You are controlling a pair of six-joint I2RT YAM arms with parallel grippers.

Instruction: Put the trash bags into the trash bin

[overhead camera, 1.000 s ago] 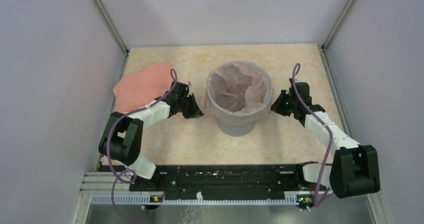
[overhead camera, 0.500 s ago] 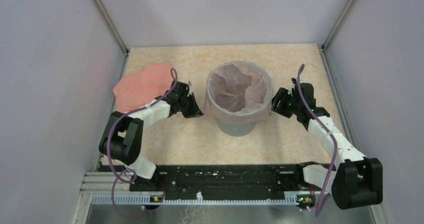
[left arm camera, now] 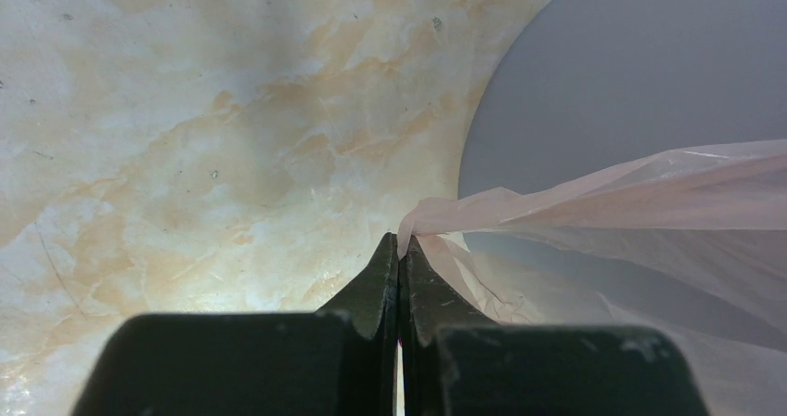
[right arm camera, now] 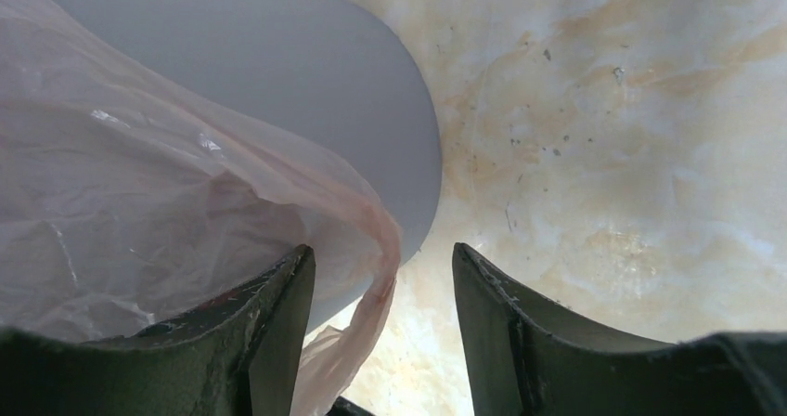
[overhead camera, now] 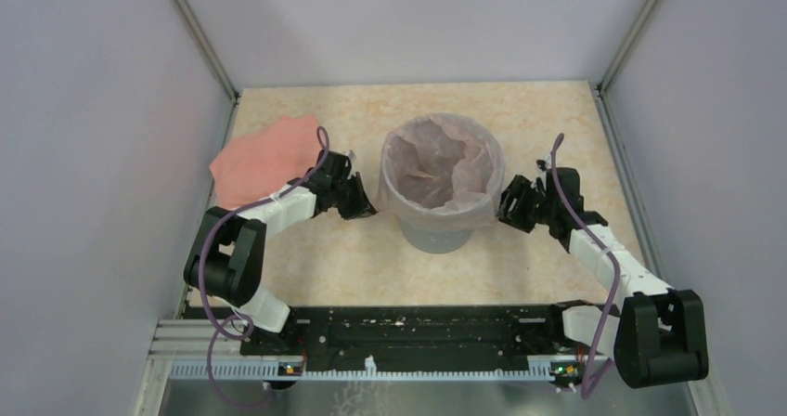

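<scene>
The grey trash bin (overhead camera: 436, 236) stands mid-table with a pale-pink trash bag (overhead camera: 436, 167) lining it, its rim folded over the bin's lip. My left gripper (overhead camera: 365, 206) is at the bin's left side, shut on a pinch of the bag's edge (left arm camera: 436, 214) just beside the grey wall (left arm camera: 612, 72). At the bin's right side my right gripper (overhead camera: 509, 208) is open. In the right wrist view a loose fold of the bag (right arm camera: 376, 286) hangs between its spread fingers (right arm camera: 278, 305), ungripped, in front of the bin wall (right arm camera: 306, 72).
A flat salmon-pink pile of film (overhead camera: 264, 161) lies at the back left, behind the left arm. Enclosure walls stand close on the left, right and back. The arm bases and black rail (overhead camera: 418, 328) run along the near edge.
The right gripper has opened and let go of the bag's edge, and it has dropped slightly towards the near side. The left gripper stays shut on the bag in the same place.
</scene>
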